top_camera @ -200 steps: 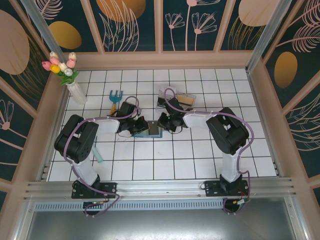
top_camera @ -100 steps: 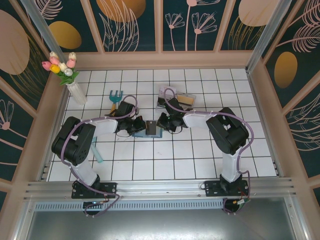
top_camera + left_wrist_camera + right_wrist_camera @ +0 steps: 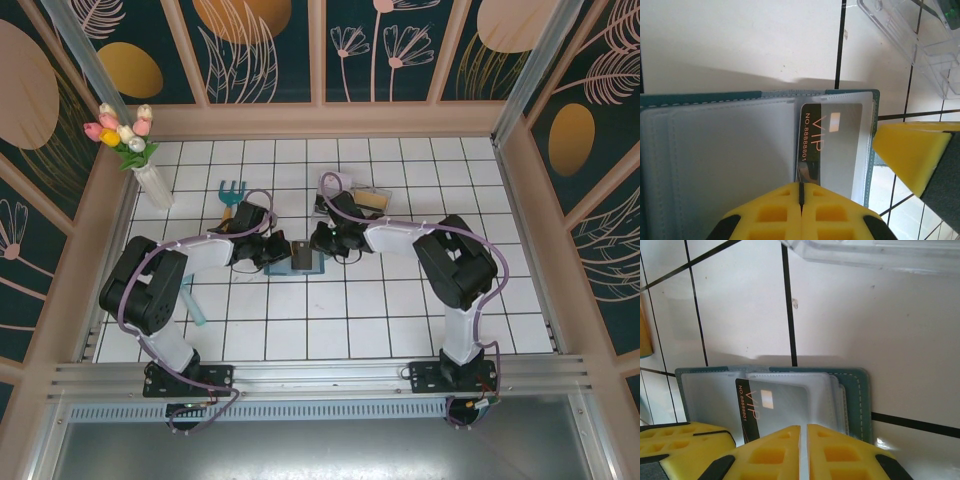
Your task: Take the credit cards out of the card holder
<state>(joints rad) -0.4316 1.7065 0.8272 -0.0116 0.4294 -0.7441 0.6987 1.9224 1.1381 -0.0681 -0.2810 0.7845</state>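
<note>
Left gripper (image 3: 801, 189): clamped on dark grey VIP card (image 3: 832, 142)
Right gripper (image 3: 803, 434): pinching teal bifold wallet (image 3: 864, 405)
Wallet position: open, middle of white tiled table (image 3: 400, 320)

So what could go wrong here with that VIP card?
The left gripper pinches the VIP card only by its near edge, so it could slip free. The right gripper clamps just one edge of the teal card holder; if that gives, the holder may drag along. The two grippers sit very close and could bump.
</note>
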